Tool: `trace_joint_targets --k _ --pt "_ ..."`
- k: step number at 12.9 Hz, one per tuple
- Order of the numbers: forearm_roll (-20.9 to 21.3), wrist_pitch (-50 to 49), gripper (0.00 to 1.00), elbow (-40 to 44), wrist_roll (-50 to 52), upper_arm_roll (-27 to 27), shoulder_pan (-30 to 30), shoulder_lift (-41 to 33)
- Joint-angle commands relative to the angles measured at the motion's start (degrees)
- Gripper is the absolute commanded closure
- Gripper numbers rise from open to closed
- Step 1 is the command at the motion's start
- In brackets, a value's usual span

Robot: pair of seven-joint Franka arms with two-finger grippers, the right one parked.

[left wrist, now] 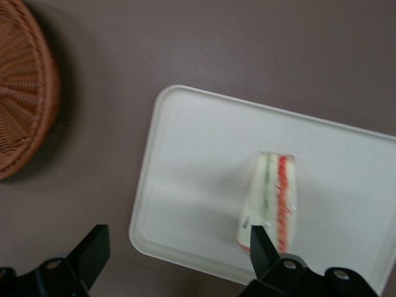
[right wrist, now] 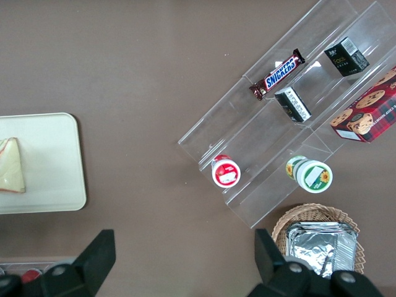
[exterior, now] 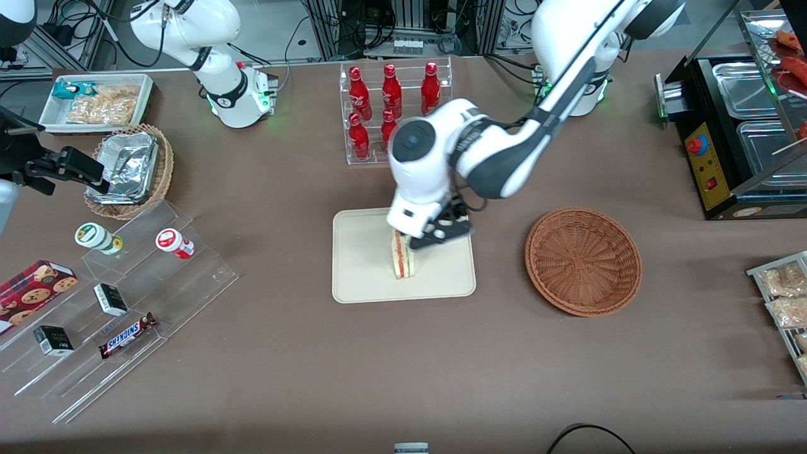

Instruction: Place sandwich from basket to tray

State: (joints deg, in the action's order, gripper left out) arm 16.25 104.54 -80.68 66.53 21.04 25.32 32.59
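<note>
— Where is the sandwich (exterior: 403, 257)?

— It stands on its edge on the cream tray (exterior: 362, 277), near the tray's middle, with the red, yellow and green filling facing the front camera.

— And your hand (exterior: 435, 234)?

— My hand hangs well above the sandwich, over the tray. Its fingers (left wrist: 262, 250) are spread wide and hold nothing.

— The basket (exterior: 584, 261)?

— The reddish-brown wicker basket sits on the bench beside the tray, toward my arm's end, apart from it.
</note>
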Motion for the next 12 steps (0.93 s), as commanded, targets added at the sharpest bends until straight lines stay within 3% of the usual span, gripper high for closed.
trace_joint_targets --k 1,6,9,12 --pt "-2.6 -3.0 0.0 -4.0 -4.8 -4.6 -0.1 -4.3" --pt "-9.1 -2.8 0.0 -12.2 -19.6 -14.7 0.0 -11.7" --pt "-10.9 -3.2 0.0 -13.6 -26.2 -20.0 0.0 -14.0" --pt "-15.5 -7.0 0.0 -16.0 -36.7 -25.1 -0.1 -19.8"
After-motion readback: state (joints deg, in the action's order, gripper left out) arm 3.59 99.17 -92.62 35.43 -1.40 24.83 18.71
